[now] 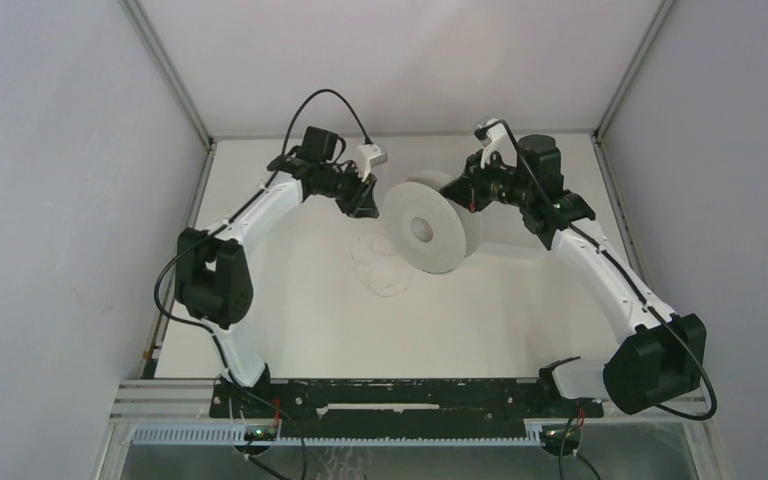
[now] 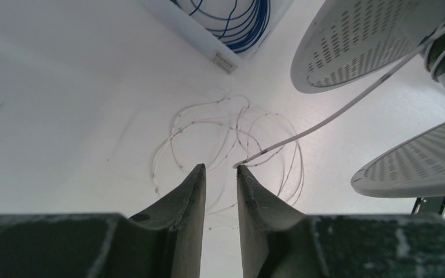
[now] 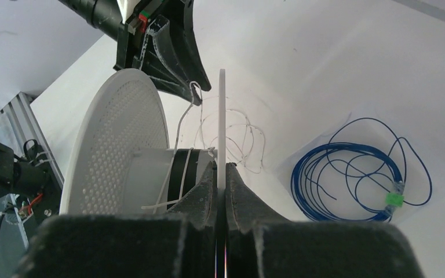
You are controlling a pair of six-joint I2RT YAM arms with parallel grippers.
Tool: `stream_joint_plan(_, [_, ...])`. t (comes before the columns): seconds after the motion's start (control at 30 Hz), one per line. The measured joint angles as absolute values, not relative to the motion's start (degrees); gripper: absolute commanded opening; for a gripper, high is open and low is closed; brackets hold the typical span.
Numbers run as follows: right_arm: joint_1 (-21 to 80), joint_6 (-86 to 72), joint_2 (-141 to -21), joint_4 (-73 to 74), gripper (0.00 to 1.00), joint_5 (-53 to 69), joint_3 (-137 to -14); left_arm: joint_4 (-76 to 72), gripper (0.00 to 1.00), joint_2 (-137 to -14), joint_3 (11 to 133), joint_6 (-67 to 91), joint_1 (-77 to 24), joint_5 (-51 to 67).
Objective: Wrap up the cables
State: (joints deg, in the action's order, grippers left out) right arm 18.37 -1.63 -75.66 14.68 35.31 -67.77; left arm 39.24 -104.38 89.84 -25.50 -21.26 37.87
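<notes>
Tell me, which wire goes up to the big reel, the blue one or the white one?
The white wire: a strand climbs from its loose loops up to the reel. The blue wire lies coiled apart from it.

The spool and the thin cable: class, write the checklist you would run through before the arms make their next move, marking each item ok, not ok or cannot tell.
1. Hold on the spool: ok; the right gripper is shut on its flange.
2. Grip on the cable: not ok; the left gripper has its jaws apart, with a bend of the strand at one fingertip.
3. Start of the winding: ok; a few turns lie round the spool's core.
4. All cable wound: not ok; loose loops lie on the table.
5. Loops free of knots: cannot tell.
</notes>
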Motion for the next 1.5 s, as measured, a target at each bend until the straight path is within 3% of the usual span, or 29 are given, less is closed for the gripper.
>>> stream_joint_plan(0.43, [14.8, -7.4, -75.5, 14.4, 0.0, 33.1, -68.6, 19.0, 0.43, -104.3, 78.9, -8.7, -21.3, 47.8])
stream_joint_plan(0.83, [12.3, -12.0, -76.1, 15.6, 0.0, 31.7, -76.6, -1.9, 0.49, -104.1, 69.8, 5.2, -22.5, 48.3])
stream_joint_plan(1.5, [12.3, -13.2, -77.9, 23.0, 0.0, 24.3, -84.1, -20.6, 0.55, -102.1, 57.1, 8.2, -25.4, 44.9])
